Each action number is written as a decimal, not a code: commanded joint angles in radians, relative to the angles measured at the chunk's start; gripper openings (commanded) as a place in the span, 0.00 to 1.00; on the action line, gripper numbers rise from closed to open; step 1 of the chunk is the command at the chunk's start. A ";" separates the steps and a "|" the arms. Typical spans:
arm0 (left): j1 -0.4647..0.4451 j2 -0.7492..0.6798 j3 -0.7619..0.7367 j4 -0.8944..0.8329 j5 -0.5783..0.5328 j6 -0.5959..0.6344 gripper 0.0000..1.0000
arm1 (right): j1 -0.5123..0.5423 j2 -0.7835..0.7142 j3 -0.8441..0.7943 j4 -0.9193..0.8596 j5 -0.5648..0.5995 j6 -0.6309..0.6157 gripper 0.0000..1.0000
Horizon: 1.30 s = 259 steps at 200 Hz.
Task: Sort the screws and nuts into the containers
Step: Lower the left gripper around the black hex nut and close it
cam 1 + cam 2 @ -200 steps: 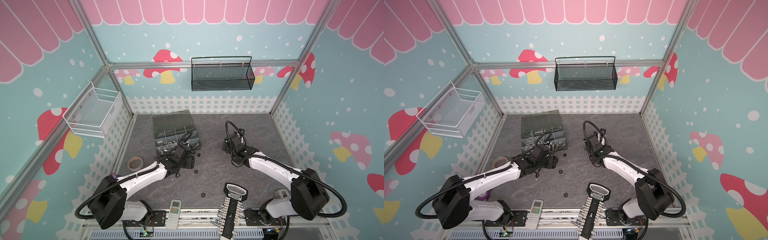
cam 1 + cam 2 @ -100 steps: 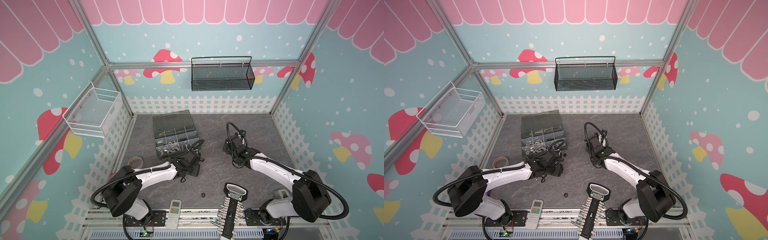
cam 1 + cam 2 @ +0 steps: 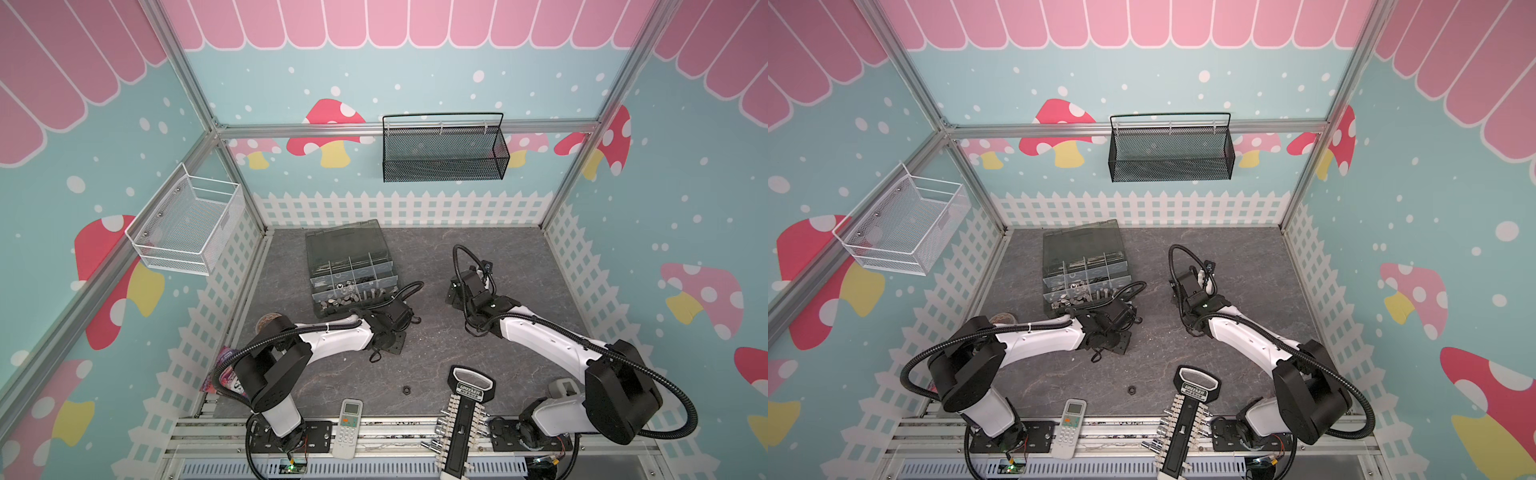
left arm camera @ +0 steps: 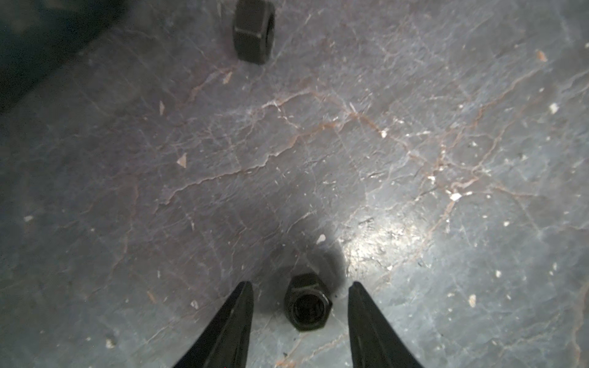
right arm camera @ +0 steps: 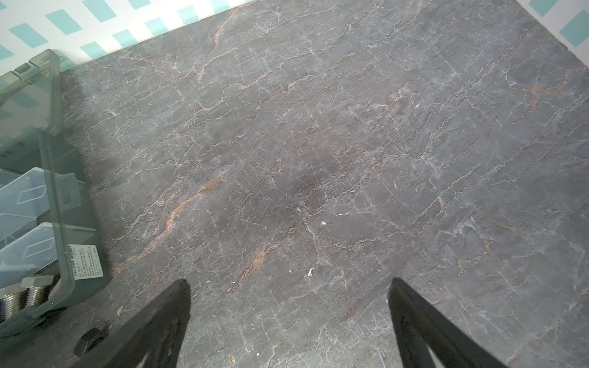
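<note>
Your left hand [image 4: 300, 284] is half spread, its fingertips [image 4: 242, 296] either side of a black nut [image 4: 307, 304] on the desk [image 4: 414, 127], touching neither side. Keep the nut centred, stay low, and pinch its flats squarely so it can't squirt out. Your right hand [image 5: 289, 282] hangs spread wide near the organizer box [image 5: 54, 191].

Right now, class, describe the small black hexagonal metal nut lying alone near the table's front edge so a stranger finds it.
On the grey marbled tabletop, look along the front edge for the white plastic remote control and the black socket rack. Between them, touching neither, lies the small black hexagonal nut. It alone there is a flat ring with a centre hole.
</note>
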 commanded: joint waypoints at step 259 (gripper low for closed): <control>-0.016 0.093 0.074 -0.090 -0.004 -0.002 0.31 | -0.010 -0.016 -0.002 -0.038 0.042 0.040 0.98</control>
